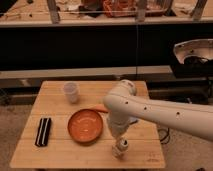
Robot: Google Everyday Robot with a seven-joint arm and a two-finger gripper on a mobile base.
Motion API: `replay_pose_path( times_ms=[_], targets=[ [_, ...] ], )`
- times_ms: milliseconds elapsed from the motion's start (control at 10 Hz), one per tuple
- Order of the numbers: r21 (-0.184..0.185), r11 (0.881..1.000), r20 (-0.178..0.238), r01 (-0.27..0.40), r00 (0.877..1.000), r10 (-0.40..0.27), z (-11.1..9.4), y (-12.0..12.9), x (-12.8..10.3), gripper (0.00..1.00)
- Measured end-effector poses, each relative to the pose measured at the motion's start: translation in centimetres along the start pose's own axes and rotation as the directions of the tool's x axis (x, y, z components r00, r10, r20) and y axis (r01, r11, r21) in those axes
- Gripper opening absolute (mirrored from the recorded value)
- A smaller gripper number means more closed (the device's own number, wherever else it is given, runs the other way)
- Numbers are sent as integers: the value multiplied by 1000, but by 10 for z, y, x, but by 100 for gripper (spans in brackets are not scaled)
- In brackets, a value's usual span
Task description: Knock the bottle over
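Observation:
My white arm (150,107) reaches in from the right over the wooden table (60,152). It bends down to the gripper (120,148), which hangs well above the table's front right part, right of the orange plate (86,126). No bottle shows clearly in the camera view. It may be hidden behind the arm or at the gripper's tip, where I cannot tell a separate object apart. A small orange piece (101,107) shows at the plate's far right rim, partly behind the arm.
A clear plastic cup (71,92) stands upright at the back left of the table. A black ridged bar (43,131) lies at the front left. A dark counter with clutter runs behind the table. A grey machine (194,55) stands at the right.

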Motion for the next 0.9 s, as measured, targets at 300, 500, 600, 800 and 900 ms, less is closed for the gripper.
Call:
replay_pose_path(
  times_ms=[300, 500, 600, 800, 900],
  targets=[
    [0, 1000, -3, 0, 1000, 0, 0, 2, 3, 0],
    [3, 1000, -3, 3, 1000, -3, 0, 3, 3, 0],
    [3, 1000, -4, 5, 1000, -5, 0, 3, 3, 0],
    [8, 1000, -6, 4, 1000, -4, 1, 5, 5, 0],
    [8, 1000, -9, 4, 1000, -4, 1, 7, 9, 0]
  ],
)
